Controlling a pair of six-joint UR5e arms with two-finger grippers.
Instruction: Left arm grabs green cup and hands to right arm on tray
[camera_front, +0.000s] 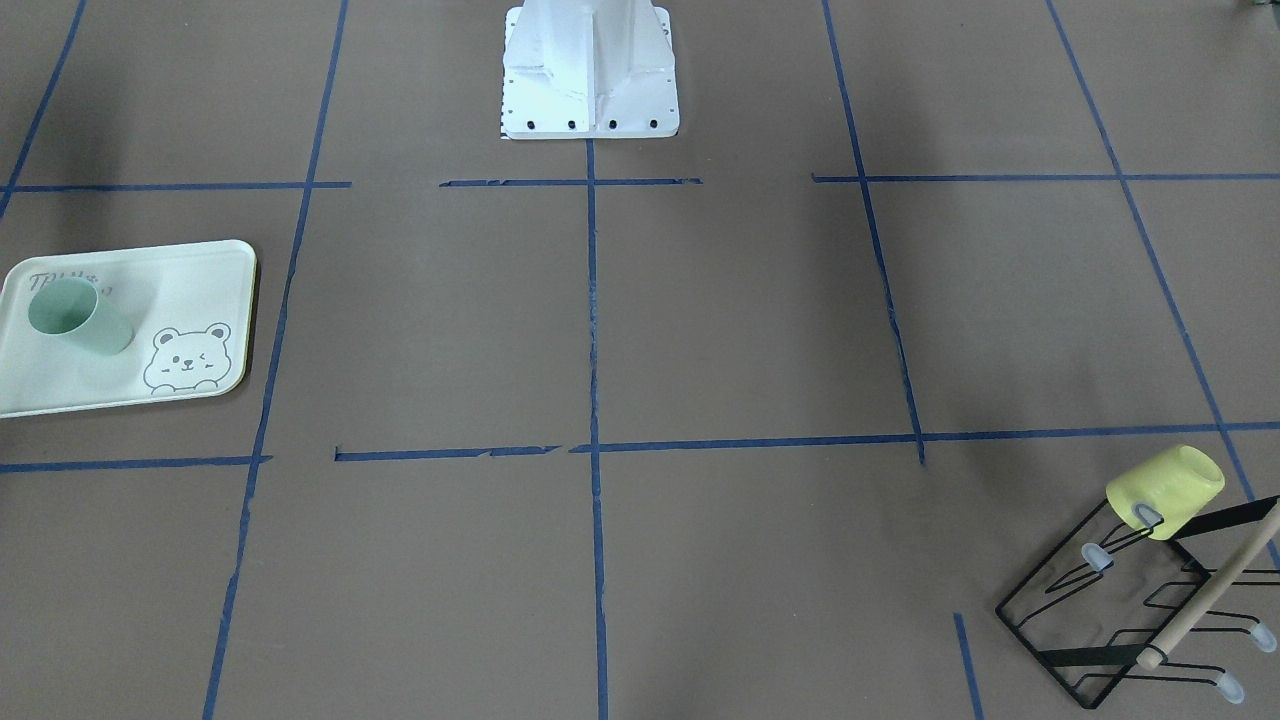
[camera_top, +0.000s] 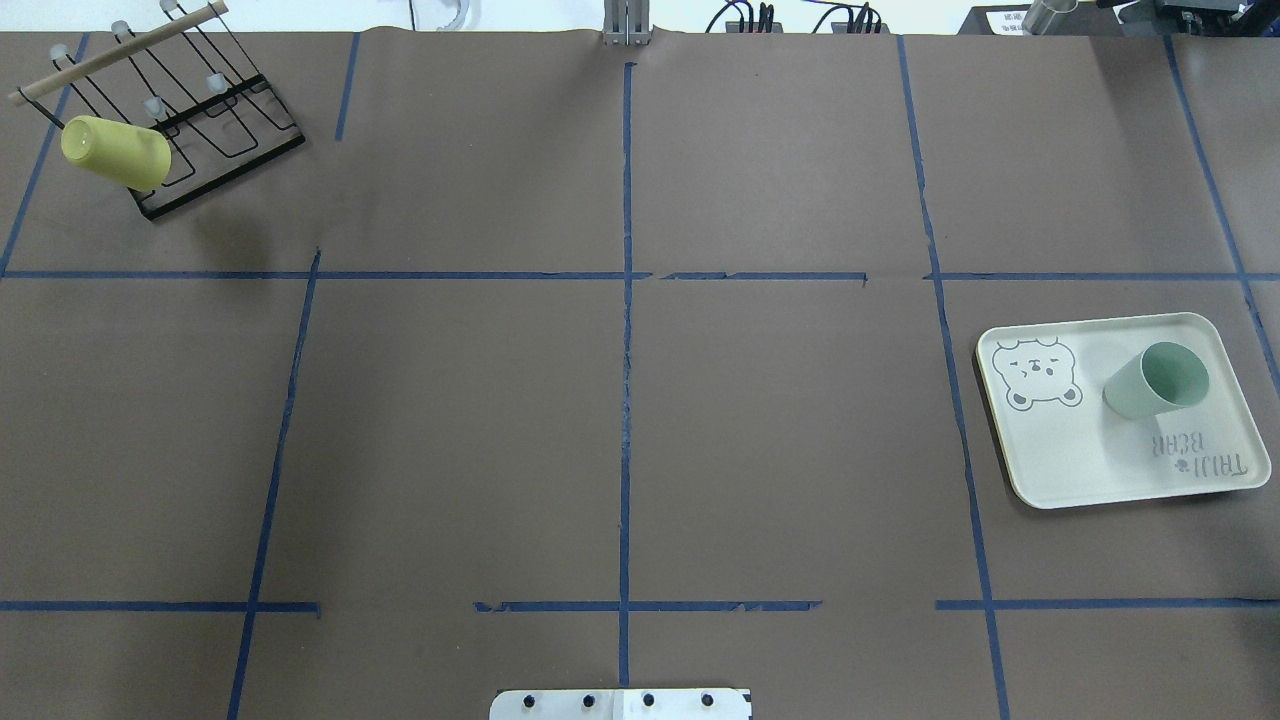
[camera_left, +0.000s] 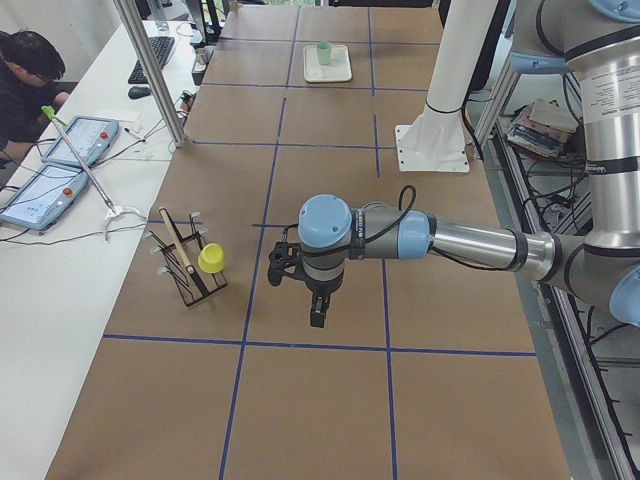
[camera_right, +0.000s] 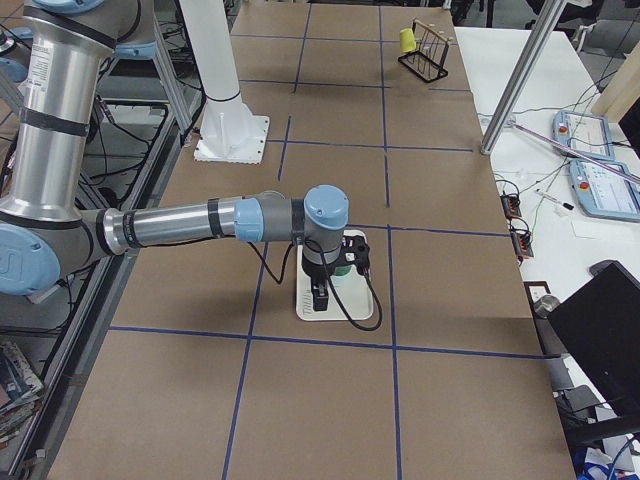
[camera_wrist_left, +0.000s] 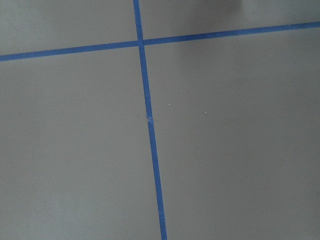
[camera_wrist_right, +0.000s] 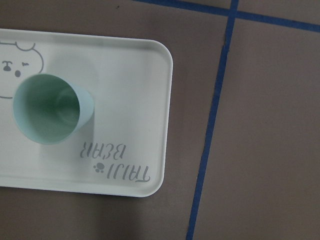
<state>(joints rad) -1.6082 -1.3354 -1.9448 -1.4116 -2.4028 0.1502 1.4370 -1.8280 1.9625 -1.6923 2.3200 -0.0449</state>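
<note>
The green cup (camera_front: 75, 315) stands upright on the tray (camera_front: 200, 290), beside the bear drawing. It also shows in the overhead view (camera_top: 1155, 380) and the right wrist view (camera_wrist_right: 50, 107), open end up and empty. My right gripper (camera_right: 320, 297) hangs above the tray (camera_right: 330, 312), close to the cup and apart from it. My left gripper (camera_left: 316, 310) hangs over bare table, far from the cup (camera_left: 323, 52). Both grippers show only in the side views, so I cannot tell whether they are open or shut.
A pale yellow cup (camera_top: 115, 152) hangs on a black wire rack (camera_top: 230, 130) with a wooden bar at the far left corner. The white robot base (camera_front: 590, 70) stands at the table's middle edge. An operator (camera_left: 25, 70) sits at a side desk.
</note>
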